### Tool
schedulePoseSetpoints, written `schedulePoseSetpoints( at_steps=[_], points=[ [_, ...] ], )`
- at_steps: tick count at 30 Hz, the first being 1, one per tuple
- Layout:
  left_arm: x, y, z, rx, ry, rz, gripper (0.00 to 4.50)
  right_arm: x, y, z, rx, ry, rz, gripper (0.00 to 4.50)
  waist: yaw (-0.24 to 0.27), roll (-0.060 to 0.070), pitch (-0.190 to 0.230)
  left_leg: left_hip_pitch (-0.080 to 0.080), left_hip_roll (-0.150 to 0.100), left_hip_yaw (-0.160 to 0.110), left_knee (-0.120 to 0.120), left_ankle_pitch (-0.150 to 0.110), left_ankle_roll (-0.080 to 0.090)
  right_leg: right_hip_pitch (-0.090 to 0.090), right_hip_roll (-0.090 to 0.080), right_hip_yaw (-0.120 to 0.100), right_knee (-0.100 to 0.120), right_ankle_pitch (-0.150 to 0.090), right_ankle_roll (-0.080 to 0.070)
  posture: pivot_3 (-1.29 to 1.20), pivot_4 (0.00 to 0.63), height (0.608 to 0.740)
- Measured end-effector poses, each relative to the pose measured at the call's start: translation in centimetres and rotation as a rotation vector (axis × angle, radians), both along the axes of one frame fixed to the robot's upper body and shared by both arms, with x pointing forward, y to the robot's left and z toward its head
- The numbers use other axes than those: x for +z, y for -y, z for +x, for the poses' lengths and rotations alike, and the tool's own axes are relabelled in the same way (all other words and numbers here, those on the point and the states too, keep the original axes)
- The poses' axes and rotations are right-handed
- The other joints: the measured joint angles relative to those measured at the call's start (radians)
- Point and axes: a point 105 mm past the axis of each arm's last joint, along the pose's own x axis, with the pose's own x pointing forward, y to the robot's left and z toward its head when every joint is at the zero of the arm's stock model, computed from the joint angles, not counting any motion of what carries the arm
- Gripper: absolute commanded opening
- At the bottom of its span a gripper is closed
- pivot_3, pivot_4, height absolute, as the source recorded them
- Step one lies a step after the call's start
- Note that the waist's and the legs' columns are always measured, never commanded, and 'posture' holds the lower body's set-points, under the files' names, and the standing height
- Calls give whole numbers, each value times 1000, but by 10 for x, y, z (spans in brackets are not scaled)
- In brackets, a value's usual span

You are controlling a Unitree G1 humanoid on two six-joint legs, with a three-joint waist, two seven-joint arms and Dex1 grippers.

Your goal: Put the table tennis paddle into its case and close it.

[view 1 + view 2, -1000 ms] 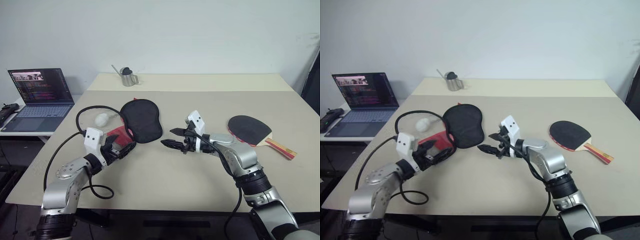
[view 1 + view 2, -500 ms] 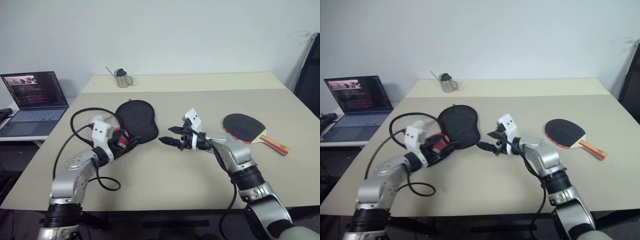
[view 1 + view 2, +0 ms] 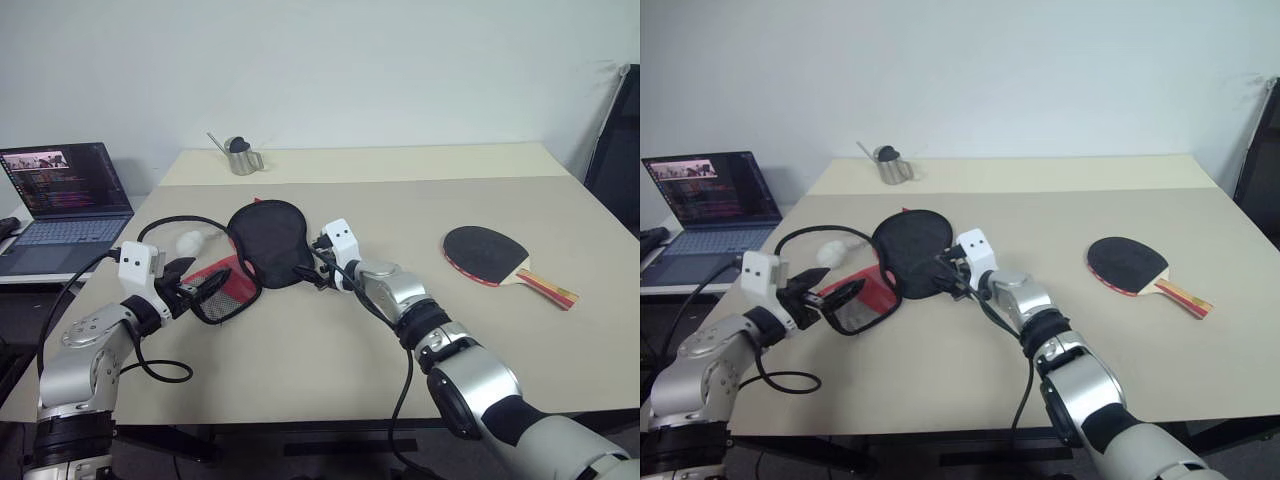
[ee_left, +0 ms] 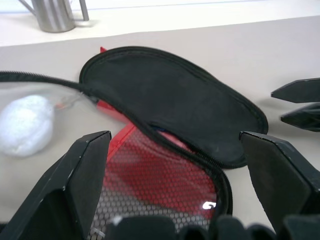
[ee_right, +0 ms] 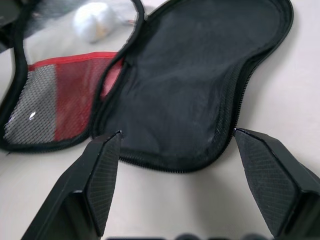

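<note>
Big tan table (image 3: 330, 350) first. On it, the case (image 3: 262, 240) lying unzipped and spread wide, black half flat, red mesh half toward the left side. Far off to the right, well apart from the case, the table tennis paddle (image 3: 490, 253), black face up, handle pointing away from the case. Not yet picked up.

Left gripper (image 3: 200, 290) at the red mesh half, fingers spread wide, pinching nothing for sure. Right gripper (image 3: 943, 272) at the near rim of the black half, fingers (image 5: 102, 175) spread on both sides of that rim, not yet pressed shut.

Probably the step now: hold the case open and still. Best to close gently on the zipper rim, not on the soft middle. Best to keep both halves apart so the paddle can slide in, round end first. Watch the black cable near the left arm; could snag.

Writing: a small white mark (image 4: 206, 204) on the mesh, too small to read. Laptop (image 3: 62, 195) screen also too small to read.
</note>
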Motion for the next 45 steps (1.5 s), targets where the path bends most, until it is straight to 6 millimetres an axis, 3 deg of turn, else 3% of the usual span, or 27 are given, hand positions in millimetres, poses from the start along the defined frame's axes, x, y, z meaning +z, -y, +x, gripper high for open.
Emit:
schedulePoseSetpoints(
  at_steps=[8, 19, 21, 25, 27, 29, 31, 35, 39, 45],
  points=[
    [5, 5, -5, -10, 23, 21, 4500, -20, 3, 6, -117, 24, -103, 3886, -10, 0, 0, 0, 0, 0, 0, 0, 0, 0, 0, 1, 1, 0, 0, 0, 150, 740],
    [5, 9, -5, -20, 14, 23, 4500, -11, -11, -2, 6, 11, -63, 3886, -24, 0, 0, 0, 1, 1, 0, 0, 0, -1, 2, 1, 1, 0, -1, 0, 150, 740],
    [5, 22, -6, -56, 12, -2, 4500, -2, -17, -6, 66, 23, -24, 3886, -23, 0, 0, 0, 1, 1, 0, 0, 0, -1, 1, 1, 1, 0, -1, 0, 150, 740],
    [-12, 53, -17, -143, -34, -61, 4500, 38, -30, -23, 257, 107, 105, 3886, -23, -1, -1, 0, 3, 1, -1, -1, -1, -1, 2, 2, 0, 0, -1, 0, 150, 740],
    [-24, 62, -22, -151, -72, -84, 4500, 41, -24, -43, 364, 103, 163, 3886, -18, -1, -1, -1, 5, 1, 0, -2, -3, -1, 5, 2, 0, 0, -1, 0, 150, 740],
    [-31, 68, -24, -152, -95, -105, 4500, 33, -6, -62, 432, 61, 160, 3886, -11, -1, -1, -2, 6, 1, 1, -2, -3, -1, 5, 2, 0, 0, -1, 0, 150, 740],
    [-34, 72, -22, -120, -103, -135, 4500, 36, 19, -70, 442, 55, 142, 3886, 6, -1, -1, -2, 5, 1, 3, -2, -2, -2, 6, 1, 0, 2, -3, 0, 150, 740],
    [-41, 87, -12, -47, -126, -242, 4500, 61, 51, -76, 428, 106, 103, 3886, 18, -2, -1, -1, 9, 2, 3, -2, -3, 0, 9, 1, 0, 4, -5, 0, 150, 740],
    [-38, 108, -2, -17, -150, -351, 4500, 68, 72, -83, 422, 98, 95, 3886, 20, -3, -1, -1, 11, 3, 3, -1, -3, 0, 11, 1, 0, 4, -6, 0, 150, 740],
    [-29, 110, 15, 72, -182, -428, 4500, 82, 95, -104, 495, 88, 96, 3886, 25, -3, -1, -1, 12, 5, 2, -2, -3, 0, 11, 1, -2, 4, -6, 0, 150, 740]
  ],
)
